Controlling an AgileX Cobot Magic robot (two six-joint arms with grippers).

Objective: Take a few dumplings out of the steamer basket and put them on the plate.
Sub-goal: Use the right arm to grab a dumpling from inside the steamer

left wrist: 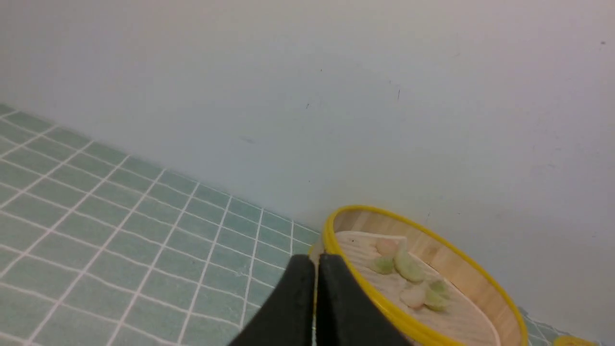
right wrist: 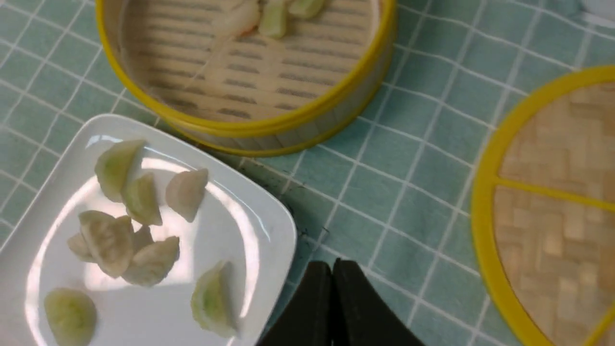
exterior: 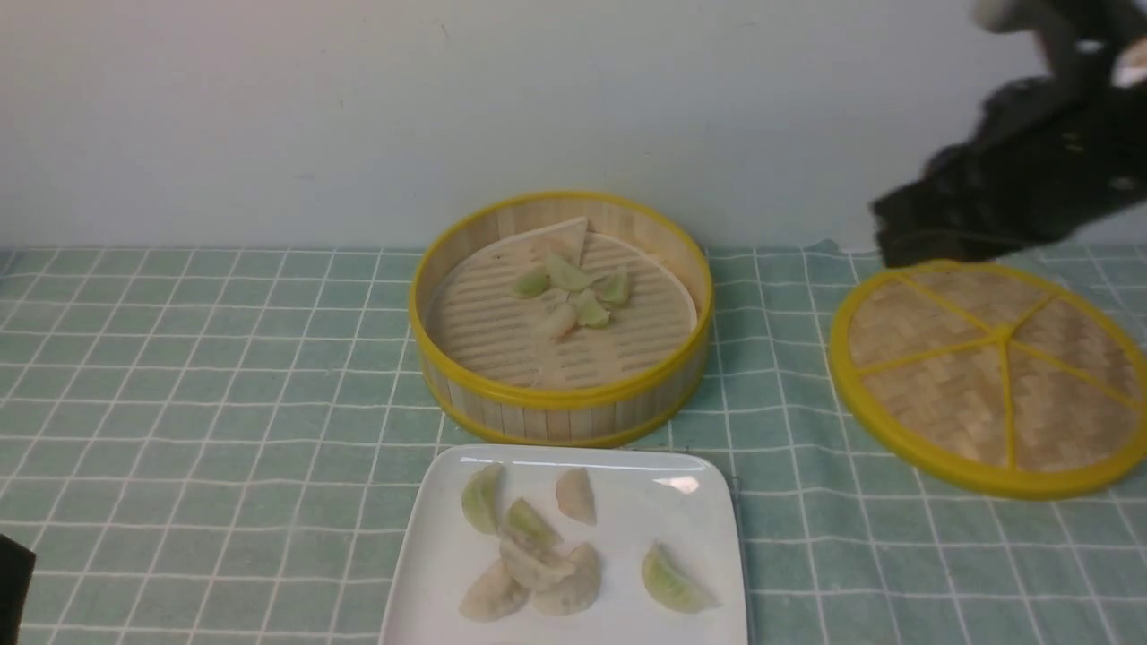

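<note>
The right arm (exterior: 1013, 179) is a dark smear at 2 o'clock from the steamer basket (exterior: 560, 417) in the front view. It is too blurred to read its tool there, and it overlaps the far edge of the lid (exterior: 990, 376). Of the left arm only a black sliver (exterior: 13, 582) shows, at the frame's 8 o'clock corner. The near edge of the plate (exterior: 618, 528) runs out of that frame.

The wrist views settle the pincers. The right gripper (right wrist: 332, 266) has its 2 black fingers clenched together on nothing, above the tablecloth (right wrist: 423, 158) between the plate's corner and the lid. The left gripper (left wrist: 317, 262) is also clenched and empty, and it lines up with the basket's yellow rim. Whether it touches the rim I cannot tell.

The flat woven lid, with yellow rim and spokes, lies at 3 o'clock from the basket and well clear of it. A green checked cloth covers the table, and a plain pale wall (exterior: 269, 116) stands behind it.

The basket sits at the centre with nothing over its mouth. The plate is just beside it at 6 o'clock. The dumplings (exterior: 573, 291) in the basket form a small cluster on the pale liner (exterior: 493, 331), about 4 green and 2 whitish, and a liner flap is folded up at 12 o'clock. On the glossy white plate, 7 more show in the front view. 3 are green and the rest beige, with several heaped together. The right wrist view shows an 8th near the plate's cut-off edge.
</note>
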